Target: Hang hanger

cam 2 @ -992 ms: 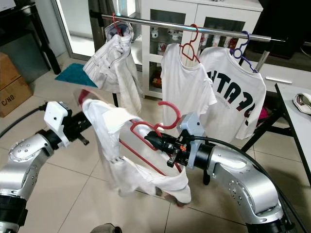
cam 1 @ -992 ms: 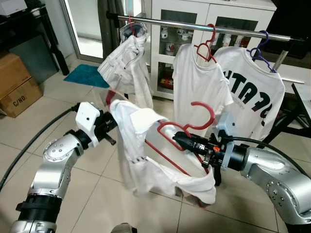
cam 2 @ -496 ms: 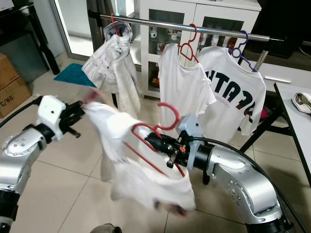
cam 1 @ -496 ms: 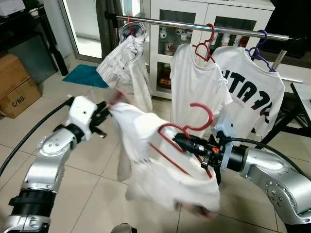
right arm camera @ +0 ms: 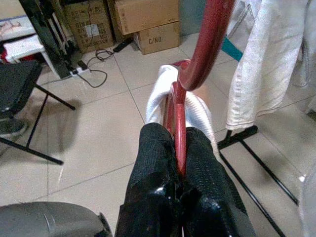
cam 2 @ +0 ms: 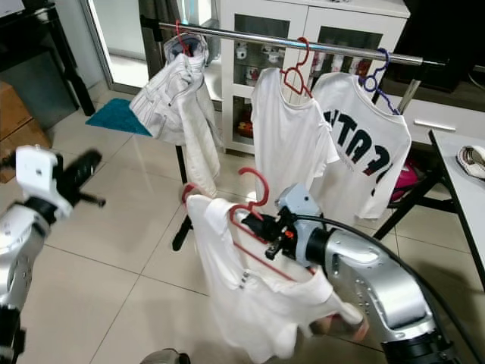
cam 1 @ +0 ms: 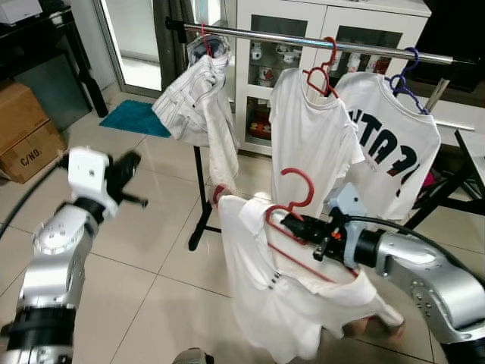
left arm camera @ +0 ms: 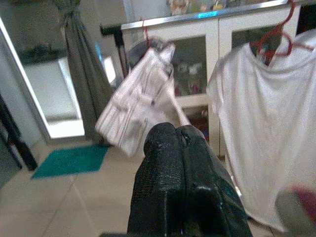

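A red hanger [cam 1: 292, 203] carries a white garment [cam 1: 280, 303] that droops below it, in front of the clothes rail [cam 1: 318, 42]. My right gripper [cam 1: 292, 222] is shut on the red hanger's neck, hook pointing up, well below the rail. In the right wrist view the fingers [right arm camera: 153, 163] clamp the red hanger [right arm camera: 207, 44]. My left gripper [cam 1: 125, 167] is out to the left, shut and holding nothing; the left wrist view shows its fingers [left arm camera: 170, 168] pressed together.
On the rail hang a pair of white trousers [cam 1: 201, 98], a white T-shirt on a red hanger [cam 1: 314, 136] and a printed T-shirt on a purple hanger [cam 1: 394, 144]. White cabinet [cam 1: 303, 30] behind. Cardboard boxes [cam 1: 26, 133] at left, a teal mat [cam 1: 136, 117] on the tiled floor.
My left gripper has let go of the white garment and swung away to the left. The garment now hangs from the hanger alone, and the right gripper has lowered it slightly.
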Robot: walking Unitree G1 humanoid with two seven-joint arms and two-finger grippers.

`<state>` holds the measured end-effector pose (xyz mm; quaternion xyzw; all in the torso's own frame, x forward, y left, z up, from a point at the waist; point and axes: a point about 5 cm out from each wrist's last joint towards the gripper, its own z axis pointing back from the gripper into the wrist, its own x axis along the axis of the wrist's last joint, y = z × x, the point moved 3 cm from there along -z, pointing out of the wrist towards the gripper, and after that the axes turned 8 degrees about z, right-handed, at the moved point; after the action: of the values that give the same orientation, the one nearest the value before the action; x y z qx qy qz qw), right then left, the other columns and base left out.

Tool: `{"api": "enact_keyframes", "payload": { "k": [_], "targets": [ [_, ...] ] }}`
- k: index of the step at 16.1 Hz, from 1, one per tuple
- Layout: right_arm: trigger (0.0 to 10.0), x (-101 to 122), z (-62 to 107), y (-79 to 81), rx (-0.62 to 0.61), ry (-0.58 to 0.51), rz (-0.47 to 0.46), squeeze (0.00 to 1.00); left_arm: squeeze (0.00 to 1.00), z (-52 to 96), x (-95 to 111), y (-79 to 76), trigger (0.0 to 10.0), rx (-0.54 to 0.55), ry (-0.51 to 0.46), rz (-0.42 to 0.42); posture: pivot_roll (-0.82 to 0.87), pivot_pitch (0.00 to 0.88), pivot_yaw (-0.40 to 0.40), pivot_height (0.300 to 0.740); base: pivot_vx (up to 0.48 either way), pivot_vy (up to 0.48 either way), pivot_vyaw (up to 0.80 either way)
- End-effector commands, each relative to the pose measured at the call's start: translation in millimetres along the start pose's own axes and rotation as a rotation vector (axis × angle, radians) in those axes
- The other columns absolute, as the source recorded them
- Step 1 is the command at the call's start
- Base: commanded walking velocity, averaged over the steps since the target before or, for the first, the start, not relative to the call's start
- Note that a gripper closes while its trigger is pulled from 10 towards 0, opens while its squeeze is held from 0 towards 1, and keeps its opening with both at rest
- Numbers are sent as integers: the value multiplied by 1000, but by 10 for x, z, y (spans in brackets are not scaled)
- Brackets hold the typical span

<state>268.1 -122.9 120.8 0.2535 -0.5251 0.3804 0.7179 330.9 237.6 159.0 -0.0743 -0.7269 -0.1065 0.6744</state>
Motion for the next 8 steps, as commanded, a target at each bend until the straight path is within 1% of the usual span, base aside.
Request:
{"api": "enact_keyframes", "payload": {
  "k": [1,2,3,4,5,6,7,8],
  "targets": [
    [10000,150,6,-5,-1,-73,17,0,0,16,-64,57,0,11,62,-4,5,0,25,740,0,0,0],
    [10000,208,21,1,5,-115,3,0,0,65,-241,115,7412,38,169,-18,1,0,31,740,0,0,0],
    [10000,295,68,27,36,-190,-23,0,24,181,-460,143,10000,35,267,-22,-7,0,32,740,0,0,0],
    [10000,315,81,30,43,-209,-35,0,24,202,-487,129,10000,24,272,-5,-8,0,32,740,0,0,0],
    [10000,352,106,38,60,-243,-56,0,1000,224,-501,66,10000,-8,260,30,-7,0,32,740,0,0,0],
    [10000,382,126,48,81,-271,-75,0,1000,226,-486,-35,10000,-53,238,70,-5,0,30,740,0,0,0],
    [10000,391,131,46,92,-283,-86,0,1000,218,-484,-148,10000,-99,218,89,-2,0,26,740,0,0,0],
    [10000,388,125,43,98,-285,-93,0,1000,207,-486,-218,10000,-122,209,94,0,0,25,740,0,0,0]
  ]
}}
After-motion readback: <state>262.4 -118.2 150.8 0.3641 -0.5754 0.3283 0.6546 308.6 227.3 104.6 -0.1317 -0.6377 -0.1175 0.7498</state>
